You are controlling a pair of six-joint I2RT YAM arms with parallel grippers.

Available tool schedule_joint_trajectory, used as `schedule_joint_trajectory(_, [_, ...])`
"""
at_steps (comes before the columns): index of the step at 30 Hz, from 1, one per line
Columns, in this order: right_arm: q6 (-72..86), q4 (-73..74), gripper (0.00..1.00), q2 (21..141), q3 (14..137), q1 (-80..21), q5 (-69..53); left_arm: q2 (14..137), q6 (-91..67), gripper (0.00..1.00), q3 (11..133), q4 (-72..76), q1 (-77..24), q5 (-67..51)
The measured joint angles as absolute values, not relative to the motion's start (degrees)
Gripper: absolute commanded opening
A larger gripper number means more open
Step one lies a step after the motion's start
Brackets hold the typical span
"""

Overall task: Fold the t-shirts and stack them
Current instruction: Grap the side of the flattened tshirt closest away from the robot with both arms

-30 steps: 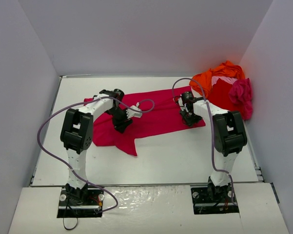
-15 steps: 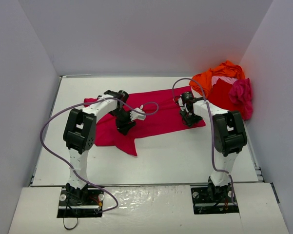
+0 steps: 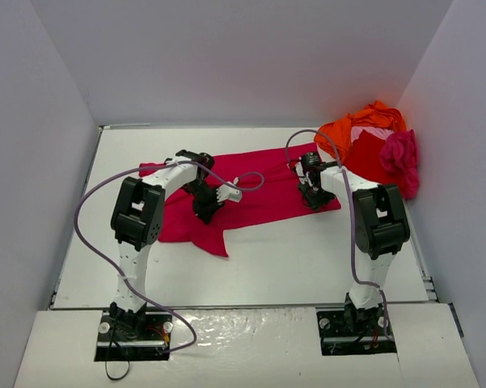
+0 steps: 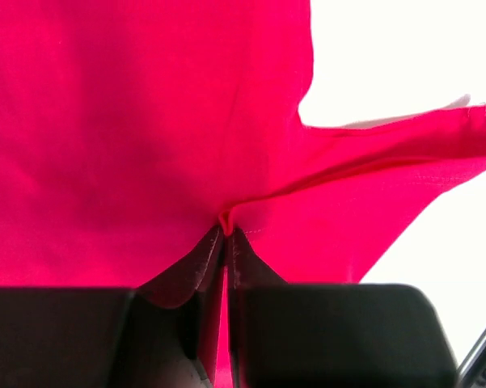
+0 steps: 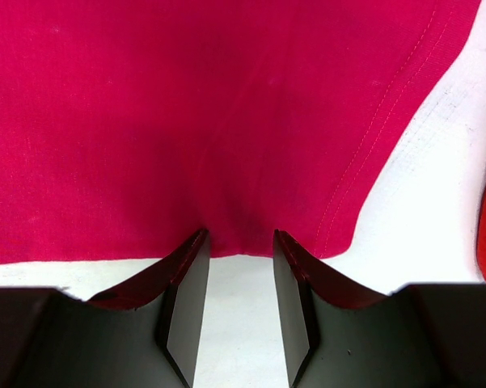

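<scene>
A crimson pink-red t-shirt (image 3: 259,187) lies spread across the middle of the table. My left gripper (image 3: 204,210) is shut on a pinched fold of it near its front edge; in the left wrist view the cloth (image 4: 145,121) bunches at my closed fingertips (image 4: 226,233). My right gripper (image 3: 314,198) is open at the shirt's right front corner; in the right wrist view its fingertips (image 5: 239,242) straddle the hem of the cloth (image 5: 226,105). A heap of orange (image 3: 348,128), red (image 3: 370,158), magenta (image 3: 401,155) and pale pink (image 3: 374,130) shirts lies at the back right.
White walls close in the table on the left, back and right. The heap of shirts sits against the right wall. A purple cable (image 3: 89,218) loops from the left arm, another (image 3: 295,139) from the right arm.
My left arm has shifted slightly to the right and to the front, drawing the pinched cloth with it. The right arm has not moved.
</scene>
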State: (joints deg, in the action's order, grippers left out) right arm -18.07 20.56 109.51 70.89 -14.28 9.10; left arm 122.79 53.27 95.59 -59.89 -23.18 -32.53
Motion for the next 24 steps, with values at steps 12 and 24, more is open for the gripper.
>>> schedule_joint_trajectory(12, [-18.06, 20.58, 0.4, 109.36, 70.89, -14.35, 9.09, 112.76, 50.6, 0.0, 86.38, -55.69, -23.2, -32.06])
schedule_joint_trajectory(24, [-27.83, 22.69, 0.56, 102.02, 68.49, -18.73, 12.5, 105.29, 48.67, 0.0, 85.14, -54.72, -23.2, -28.93])
